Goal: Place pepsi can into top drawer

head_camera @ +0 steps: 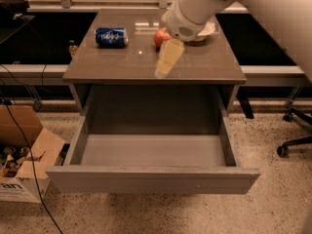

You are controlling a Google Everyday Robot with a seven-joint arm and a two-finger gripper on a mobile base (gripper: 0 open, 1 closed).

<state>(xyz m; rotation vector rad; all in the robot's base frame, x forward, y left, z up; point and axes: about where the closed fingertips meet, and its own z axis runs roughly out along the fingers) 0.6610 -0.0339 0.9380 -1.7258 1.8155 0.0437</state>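
Observation:
The pepsi can (111, 37) is blue and lies on its side at the back left of the grey-brown cabinet top (122, 65). The top drawer (151, 177) is pulled wide open below, and its grey interior holds nothing. My gripper (165, 62) hangs from the white arm over the middle of the cabinet top, to the right of the can and apart from it. It holds nothing.
A red apple (160, 37) sits behind the gripper, partly hidden by the arm, next to a white plate (207, 30). An open cardboard box (22, 155) stands on the floor at left with cables. An office chair base (295, 140) is at right.

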